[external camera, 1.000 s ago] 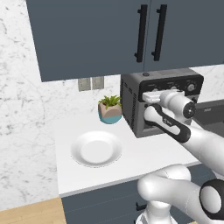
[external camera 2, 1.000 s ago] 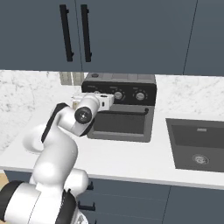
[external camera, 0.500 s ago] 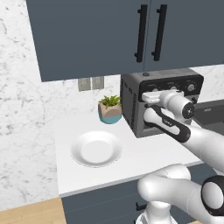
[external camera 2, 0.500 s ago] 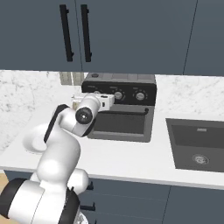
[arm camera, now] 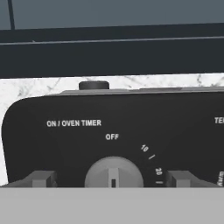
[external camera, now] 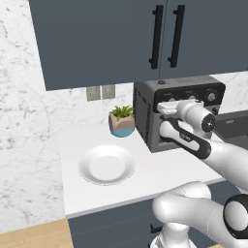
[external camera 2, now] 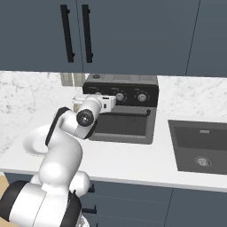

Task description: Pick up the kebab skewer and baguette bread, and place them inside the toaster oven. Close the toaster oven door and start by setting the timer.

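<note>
Gripper (arm camera: pixel 113 178) spread wide around one timer knob (arm camera: pixel 113 171) on one toaster oven (external camera 2: pixel 128 111), door (external camera 2: pixel 123 125) shut.

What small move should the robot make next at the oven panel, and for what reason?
Probably ease the tool straight forward and close it on the timer knob. In the hand view the knob sits centred between the two open fingertips, its marker points up at OFF, and the label above reads ON / OVEN TIMER. The toaster oven door looks closed, so setting the timer appears to be what remains.

White counter (external camera: pixel 145 181), plate (external camera: pixel 107 164), potted plant (external camera: pixel 121 121) (small), toaster oven (external camera: pixel 177 111)
</note>
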Robot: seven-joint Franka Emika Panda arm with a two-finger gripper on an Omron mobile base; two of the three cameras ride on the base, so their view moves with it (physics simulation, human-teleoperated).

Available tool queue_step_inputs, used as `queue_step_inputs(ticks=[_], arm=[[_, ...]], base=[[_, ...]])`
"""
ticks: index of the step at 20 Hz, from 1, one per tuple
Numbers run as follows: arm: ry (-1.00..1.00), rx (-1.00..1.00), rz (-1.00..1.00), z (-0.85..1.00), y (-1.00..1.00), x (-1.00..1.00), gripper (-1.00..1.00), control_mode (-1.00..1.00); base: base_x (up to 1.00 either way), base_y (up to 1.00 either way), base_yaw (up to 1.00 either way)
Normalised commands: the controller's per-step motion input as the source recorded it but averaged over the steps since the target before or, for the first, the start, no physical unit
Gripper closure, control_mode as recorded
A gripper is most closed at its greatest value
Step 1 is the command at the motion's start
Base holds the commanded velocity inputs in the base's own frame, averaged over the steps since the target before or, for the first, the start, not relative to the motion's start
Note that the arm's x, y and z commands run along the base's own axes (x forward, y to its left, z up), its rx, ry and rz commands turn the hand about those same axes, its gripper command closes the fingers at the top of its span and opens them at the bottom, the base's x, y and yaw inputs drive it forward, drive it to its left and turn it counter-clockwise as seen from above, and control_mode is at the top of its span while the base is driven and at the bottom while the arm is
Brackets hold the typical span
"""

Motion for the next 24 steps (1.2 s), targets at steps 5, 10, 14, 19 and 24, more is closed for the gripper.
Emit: queue_step_inputs(ticks=[5, 10, 14, 19, 24], arm=[[0.00, 0.00, 0.00, 0.00, 0.00, 0.00, 1.00, -1.00], [0.00, 0.00, 0.00, 0.00, 0.00, 0.00, 1.00, -1.00], [0.00, 0.00, 0.00, 0.00, 0.00, 0.00, 1.00, -1.00], [0.00, 0.00, 0.00, 0.00, 0.00, -0.08, 1.00, -1.00], [-0.01, 0.12, -0.02, 0.00, -0.06, -0.01, 1.00, -1.00]], base=[[0.00, 0.00, 0.00], [0.00, 0.00, 0.00], [0.00, 0.00, 0.00], [0.00, 0.00, 0.00], [0.00, 0.00, 0.00]])
